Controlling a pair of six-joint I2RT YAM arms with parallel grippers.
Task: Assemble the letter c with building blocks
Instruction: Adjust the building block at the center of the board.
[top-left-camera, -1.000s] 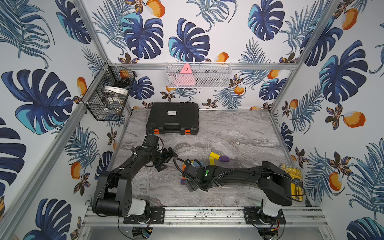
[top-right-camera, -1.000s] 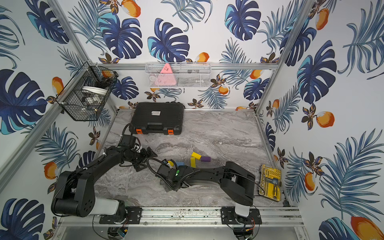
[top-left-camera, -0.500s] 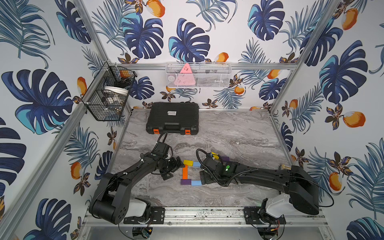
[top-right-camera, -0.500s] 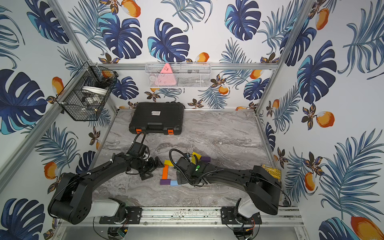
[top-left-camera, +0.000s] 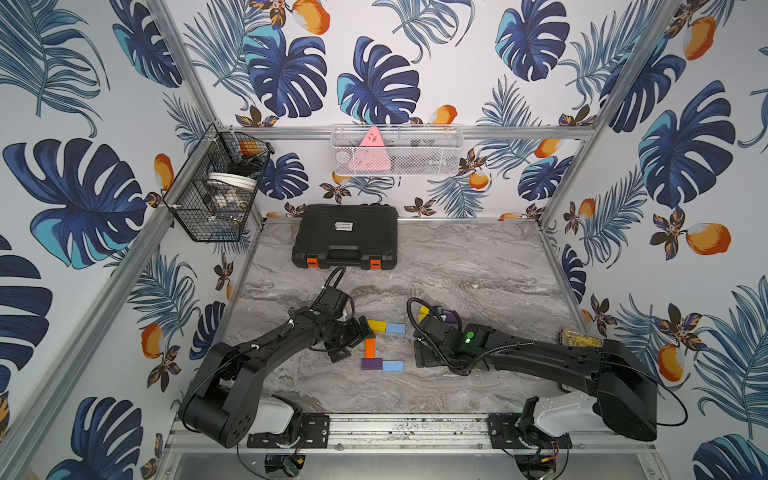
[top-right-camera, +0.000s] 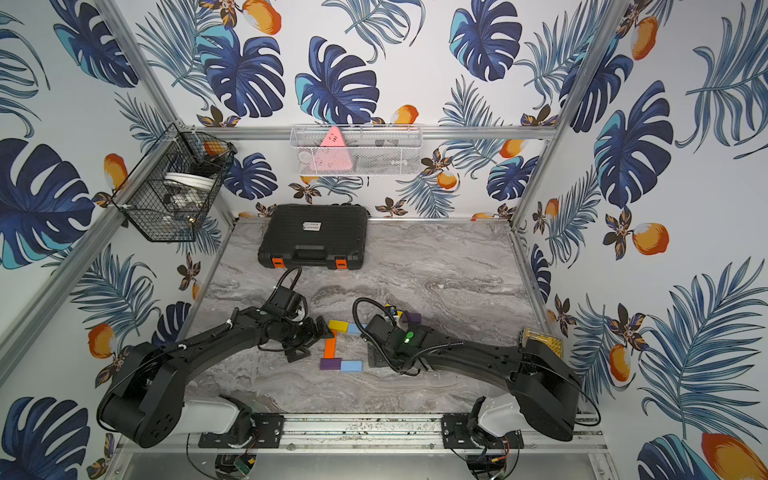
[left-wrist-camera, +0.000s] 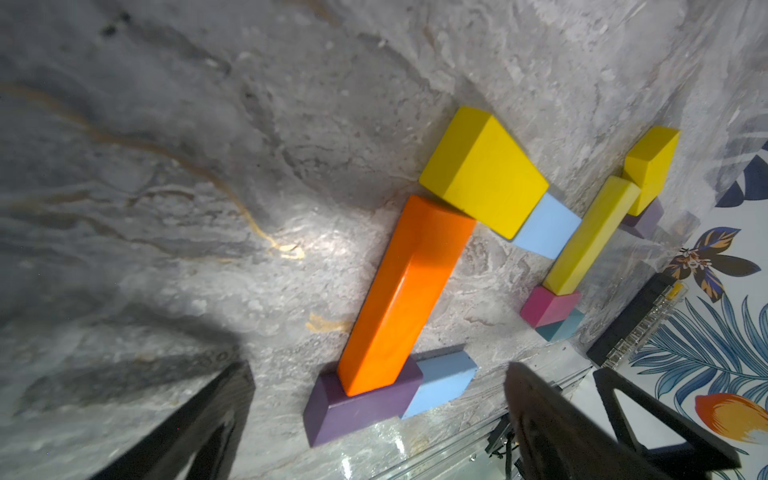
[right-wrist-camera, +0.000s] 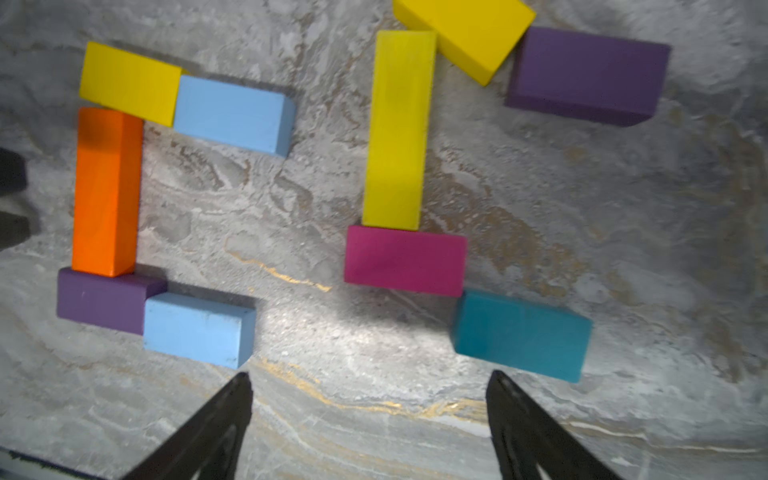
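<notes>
Five building blocks lie flat in a C shape: a yellow block (top-left-camera: 376, 325) and a light blue block (top-left-camera: 395, 328) on the far side, an orange block (top-left-camera: 369, 348) as the spine, and a purple block (top-left-camera: 371, 364) and another light blue block (top-left-camera: 392, 365) on the near side. My left gripper (top-left-camera: 352, 341) stands open just left of the orange block (left-wrist-camera: 405, 291), holding nothing. My right gripper (top-left-camera: 419, 340) is open and empty to the right of the C. Under it lie a long yellow block (right-wrist-camera: 397, 129), a magenta block (right-wrist-camera: 405, 259) and a teal block (right-wrist-camera: 521, 334).
A big black case (top-left-camera: 345, 237) sits at the back of the marble table. A black wire basket (top-left-camera: 216, 191) hangs on the left wall and a white one (top-left-camera: 397, 151) on the back wall. A yellow box (top-left-camera: 579, 337) lies at the right edge.
My right gripper has drawn back to the right, off the spot where the C now shows. My left gripper has moved right and nearer, up to the orange block.
</notes>
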